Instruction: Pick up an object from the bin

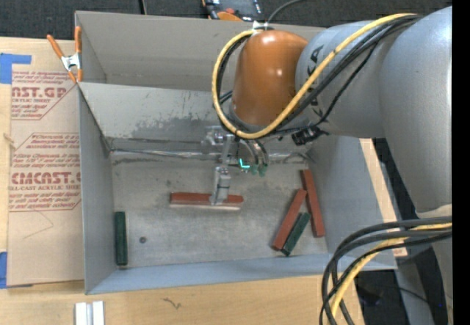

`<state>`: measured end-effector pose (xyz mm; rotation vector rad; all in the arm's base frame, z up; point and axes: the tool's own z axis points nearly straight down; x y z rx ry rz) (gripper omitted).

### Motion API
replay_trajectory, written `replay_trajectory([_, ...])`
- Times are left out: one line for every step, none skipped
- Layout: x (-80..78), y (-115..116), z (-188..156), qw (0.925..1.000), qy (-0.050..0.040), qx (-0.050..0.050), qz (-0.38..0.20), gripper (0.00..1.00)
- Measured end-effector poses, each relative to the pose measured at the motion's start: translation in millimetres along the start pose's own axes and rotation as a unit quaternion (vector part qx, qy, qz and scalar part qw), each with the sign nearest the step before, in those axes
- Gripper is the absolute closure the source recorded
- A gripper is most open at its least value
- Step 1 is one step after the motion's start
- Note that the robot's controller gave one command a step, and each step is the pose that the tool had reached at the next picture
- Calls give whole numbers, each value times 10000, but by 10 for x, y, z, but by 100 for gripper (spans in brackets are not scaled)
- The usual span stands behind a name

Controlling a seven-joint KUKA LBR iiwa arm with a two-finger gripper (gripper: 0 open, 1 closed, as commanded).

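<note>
The tool (222,196) hangs right over the right-hand part of a red-brown flat bar (192,199) lying mid-floor in the bin (95,191), long axis left to right; whether the tool is spread or pinching cannot be told.

Grey bin (147,52); reddish-brown bar (192,199) at centre; dark green block (120,238) at left; orange wrist cover (268,78)

The one camera looked down from above and somewhat aside, close over the grey metal bin (95,184), the pincer (222,196) near mid-view, the grey robot arm (396,74) entering rightward of it.
</note>
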<state>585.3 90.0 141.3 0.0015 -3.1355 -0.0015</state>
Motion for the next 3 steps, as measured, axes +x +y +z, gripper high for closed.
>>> replay_trajectory([296, 321, 759, 10000, 10, -2, 37, 0])
replay_trajectory([258, 304, 705, 10000, -36, -3, 50, 100])
replay_trajectory([360, 257, -838, 9999, -80, -4, -121, 100])
